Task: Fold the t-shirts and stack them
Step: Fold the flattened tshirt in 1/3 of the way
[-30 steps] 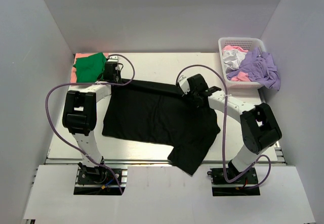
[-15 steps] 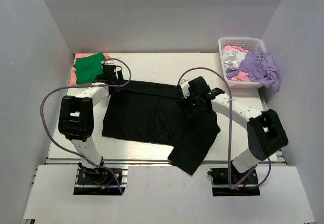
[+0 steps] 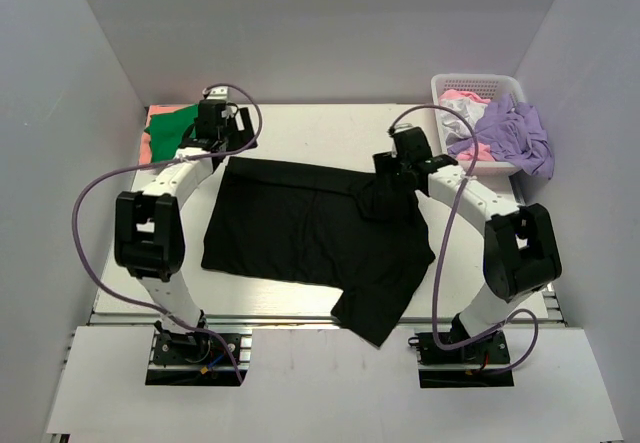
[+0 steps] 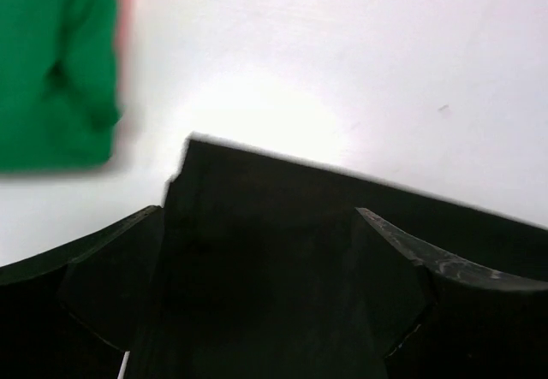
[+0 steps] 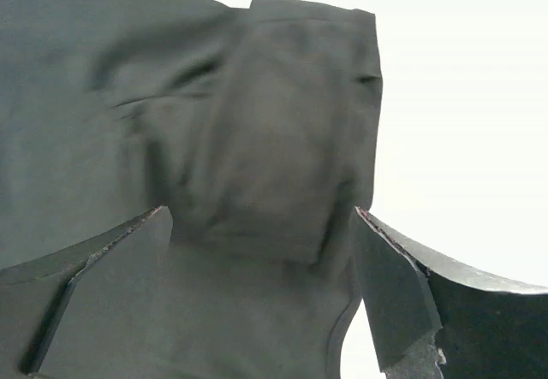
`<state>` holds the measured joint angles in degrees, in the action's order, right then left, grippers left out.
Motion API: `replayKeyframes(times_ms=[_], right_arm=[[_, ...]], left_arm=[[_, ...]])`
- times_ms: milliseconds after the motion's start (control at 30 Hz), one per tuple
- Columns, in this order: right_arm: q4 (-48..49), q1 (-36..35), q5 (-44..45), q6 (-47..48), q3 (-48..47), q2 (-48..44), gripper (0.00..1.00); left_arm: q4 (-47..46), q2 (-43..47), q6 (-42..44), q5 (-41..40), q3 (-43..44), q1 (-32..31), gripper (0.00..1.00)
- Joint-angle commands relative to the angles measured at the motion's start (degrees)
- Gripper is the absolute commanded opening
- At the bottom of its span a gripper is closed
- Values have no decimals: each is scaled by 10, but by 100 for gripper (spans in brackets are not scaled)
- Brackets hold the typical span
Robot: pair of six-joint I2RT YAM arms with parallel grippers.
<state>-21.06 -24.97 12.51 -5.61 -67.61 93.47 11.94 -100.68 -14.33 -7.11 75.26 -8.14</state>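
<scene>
A black t-shirt (image 3: 300, 233) lies spread flat across the middle of the table, with one sleeve hanging toward the front edge. My left gripper (image 3: 222, 135) hovers over its far left corner (image 4: 248, 182), open, fingers (image 4: 94, 259) apart with nothing between them. At the shirt's far right, my right gripper (image 3: 393, 167) stands open above a folded-over sleeve (image 5: 274, 139), holding nothing. A green t-shirt (image 3: 172, 128) lies on a salmon-pink one (image 3: 148, 145) at the far left corner. In the left wrist view the green t-shirt (image 4: 51, 71) shows to the left of the black corner.
A white lattice basket (image 3: 470, 81) stands at the back right. It holds a lavender shirt (image 3: 515, 133) spilling over its rim, a white one (image 3: 460, 115) and a pink one (image 3: 462, 95). Grey walls close in the table on three sides.
Both grippers have opened and let go of the black t-shirt's far edge. Both have lifted a little, and the shirt's far right edge is still bunched.
</scene>
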Motion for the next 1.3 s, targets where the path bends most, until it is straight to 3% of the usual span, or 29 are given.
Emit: replayKeyframes(times_ms=[0,100,233,567,800,867,967,1067,1133,1267], right_arm=[[8,41,-19,-54,-23,24,88],[20,71,-79,-51,-19,38,78],[43,105,-162,-45,1,49,75],[78,149,-292,-40,43,83,69],[111,161,-325,-29,69,86,66],[112,161,-323,-27,70,86,57],[122,163,-343,-26,71,81,25],[112,163,-341,-34,72,66,8],[104,162,-332,-37,74,49,0],[60,163,-315,-76,78,15,0]], left_arm=[[-34,-57,10,109,51,-6,100],[-46,-107,4,133,72,-6,100],[-33,-159,-10,157,93,0,100],[-38,-138,-16,138,-19,5,100],[-23,-156,-11,122,-18,5,100],[-23,-156,-11,115,-18,5,100],[-23,-151,-11,103,-18,5,100],[-17,-151,-16,96,-24,5,100],[-17,-145,-16,96,-24,5,100],[-17,-140,-16,90,-29,5,100]])
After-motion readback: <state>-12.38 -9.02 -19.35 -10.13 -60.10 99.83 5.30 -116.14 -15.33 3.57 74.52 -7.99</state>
